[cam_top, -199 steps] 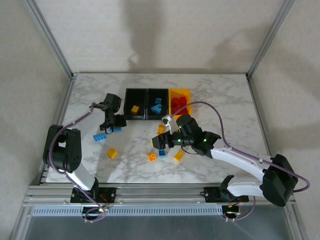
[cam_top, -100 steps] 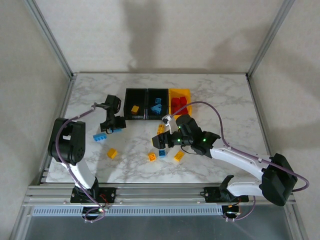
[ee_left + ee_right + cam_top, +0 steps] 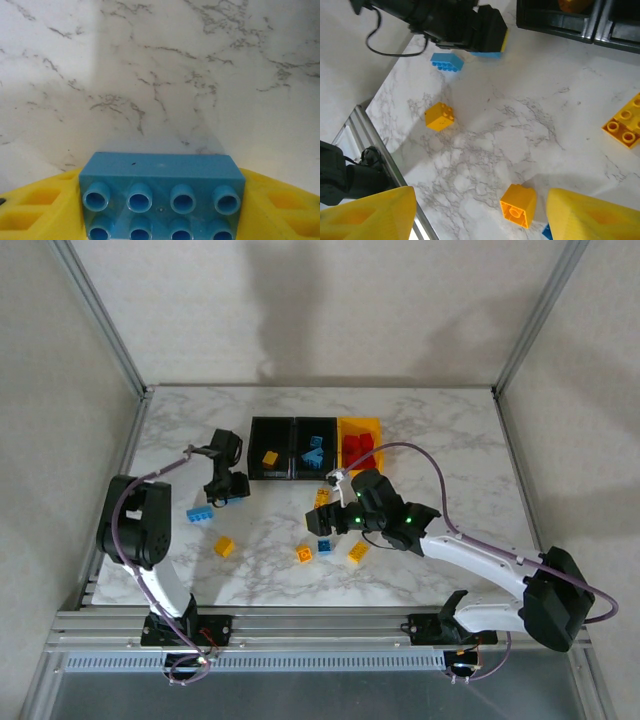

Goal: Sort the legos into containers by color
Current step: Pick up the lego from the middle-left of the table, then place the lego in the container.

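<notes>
In the top external view, the containers point(image 3: 315, 422) stood joined in a row at the far middle of the marble table point(image 3: 440, 440). The left black bin point(image 3: 256, 448) held a single orange brick point(image 3: 270, 457). The middle black bin point(image 3: 300, 464) held a few light blue bricks point(image 3: 316, 448). The yellow bin point(image 3: 374, 426) held red bricks point(image 3: 358, 449). The left gripper point(image 3: 228, 492) was low at the table just in front of the left black bin, with a loose blue brick point(image 3: 198, 514) and a yellow cube point(image 3: 224, 546) nearer the arm bases. The right gripper point(image 3: 322, 523) hung over mid-table, near an orange cube point(image 3: 304, 554), a small blue brick point(image 3: 325, 546) and a yellow brick point(image 3: 358, 551).

In the left wrist view, an eight-stud light blue brick point(image 3: 162, 172) sat between the left gripper's yellow fingers point(image 3: 35, 210), which lay against both of its ends, pinching it over bare marble.

In the right wrist view, the right gripper's two yellow fingertips point(image 3: 375, 215) stood spread wide with nothing between them. The orange cube lay on the table below them. The yellow cube and the loose blue brick lay farther off, and a flat orange plate point(image 3: 625, 125) lay at the right edge. The black bins crossed the top, the orange brick showing in one.
</notes>
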You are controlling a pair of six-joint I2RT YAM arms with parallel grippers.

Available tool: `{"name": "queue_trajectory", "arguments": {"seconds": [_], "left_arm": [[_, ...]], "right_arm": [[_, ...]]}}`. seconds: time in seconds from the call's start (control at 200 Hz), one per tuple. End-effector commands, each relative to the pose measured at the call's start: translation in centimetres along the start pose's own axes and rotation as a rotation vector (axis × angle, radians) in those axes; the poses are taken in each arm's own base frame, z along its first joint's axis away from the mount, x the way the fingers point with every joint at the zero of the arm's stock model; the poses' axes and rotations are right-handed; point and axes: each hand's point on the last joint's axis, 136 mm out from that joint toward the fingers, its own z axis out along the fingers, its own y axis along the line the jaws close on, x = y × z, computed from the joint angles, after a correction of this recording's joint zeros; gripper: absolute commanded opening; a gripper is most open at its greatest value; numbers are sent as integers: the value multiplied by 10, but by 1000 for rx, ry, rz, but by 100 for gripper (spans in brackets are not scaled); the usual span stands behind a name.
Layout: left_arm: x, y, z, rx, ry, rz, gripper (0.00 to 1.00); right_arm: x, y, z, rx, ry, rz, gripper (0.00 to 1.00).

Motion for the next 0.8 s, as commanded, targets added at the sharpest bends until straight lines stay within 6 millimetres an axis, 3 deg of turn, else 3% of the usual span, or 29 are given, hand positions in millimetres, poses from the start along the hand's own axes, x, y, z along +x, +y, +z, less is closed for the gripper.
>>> {"name": "queue_trajectory", "arguments": {"seconds": [0.0, 0.195, 0.386, 0.541, 0.796], "left_arm": [[-15, -11, -39, 60, -74, -13, 54], [-41, -44, -84, 175, -171, -29, 54], [-66, -95, -113, 243, -232, 11, 54], [-78, -146, -118, 290, -246, 53, 54], [-92, -216, -101, 305, -232, 115, 54]], "right_arm": [[-9, -2, -11, 46, -46, -9, 69], [-25, -28, -32, 191, -159, 44, 69], [-28, -49, -54, 282, -236, 115, 70], [-22, -61, -65, 323, -256, 151, 70], [-10, -68, -75, 336, -268, 208, 70]]}}
